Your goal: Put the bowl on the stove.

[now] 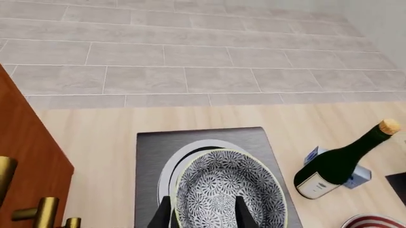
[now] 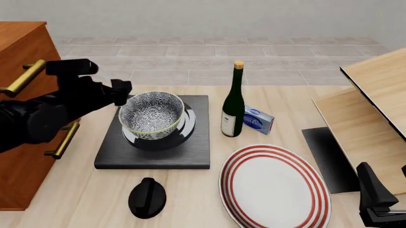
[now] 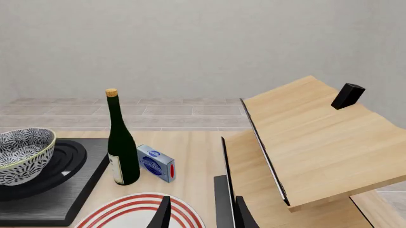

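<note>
The left hand [image 1: 203,211] is open astride the bowl's left rim, one finger [image 1: 244,212] inside and the other outside, and in the front view the bowl looks tilted a bit over the burner rings of the stove [image 2: 154,152]. Can't tell for sure if the bowl's base is fully resting on the stove or just above it. Just past the stove's right edge stands a green wine bottle [image 2: 233,104] with a cork, upright, and a small blue box [image 2: 258,119] sits right beside the bottle on the far side from the stove. In front of the stove there's a black knob [image 2: 147,197] on the table [image 2: 76,199], and a big white plate with red rings [image 2: 274,187] next to it. The right hand [image 3: 201,213] is low to the right of that plate, fingers spread with nothing between them
</note>
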Motion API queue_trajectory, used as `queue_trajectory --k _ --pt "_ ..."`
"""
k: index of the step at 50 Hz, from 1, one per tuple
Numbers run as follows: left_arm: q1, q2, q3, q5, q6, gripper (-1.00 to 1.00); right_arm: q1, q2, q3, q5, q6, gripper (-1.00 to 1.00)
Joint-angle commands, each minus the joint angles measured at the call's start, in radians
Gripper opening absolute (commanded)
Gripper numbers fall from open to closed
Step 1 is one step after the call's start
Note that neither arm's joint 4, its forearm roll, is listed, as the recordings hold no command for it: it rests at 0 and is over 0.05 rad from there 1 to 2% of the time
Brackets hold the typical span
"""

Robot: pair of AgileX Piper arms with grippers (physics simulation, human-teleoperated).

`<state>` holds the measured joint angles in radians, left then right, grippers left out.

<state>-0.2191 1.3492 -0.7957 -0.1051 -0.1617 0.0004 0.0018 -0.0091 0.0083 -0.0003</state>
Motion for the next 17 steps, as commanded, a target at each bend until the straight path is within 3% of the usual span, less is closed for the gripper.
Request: queue_trajectory --k 1,17 --pt "0.019 -0.038 0.023 -0.001 -0.010 1.00 0.000 0.000 0.000 0.000 0.000 1.00" --pt "0.005 -0.175 0.058 0.062 -0.013 1.00 0.000 0.000 0.000 0.000 0.000 1.00"
